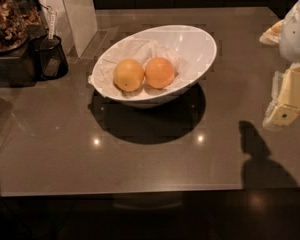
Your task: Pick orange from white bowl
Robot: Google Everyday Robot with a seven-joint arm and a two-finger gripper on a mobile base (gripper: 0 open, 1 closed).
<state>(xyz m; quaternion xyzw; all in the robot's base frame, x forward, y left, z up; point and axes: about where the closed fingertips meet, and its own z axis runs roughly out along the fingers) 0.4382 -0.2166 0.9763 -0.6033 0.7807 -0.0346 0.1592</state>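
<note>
The orange (160, 72) is a deep reddish-orange round fruit. It lies in the white bowl (197, 44), on crumpled white paper, just right of centre. A paler yellow-orange fruit (128, 74) touches it on the left. The bowl stands on the brown glossy table (140, 159), tilted with its rim higher at the back right. My gripper (286, 98), cream-yellow below a white arm (296, 29), hangs at the right edge of the view. It is well to the right of the bowl, above the table, and holds nothing that I can see.
A black mesh cup (50, 58) stands at the back left beside a clear container of dried bits (5, 19). A white upright panel (72, 11) is behind the bowl's left side. The gripper's shadow (260, 156) falls on the table's front right. The table's front edge (140, 190) runs across the view.
</note>
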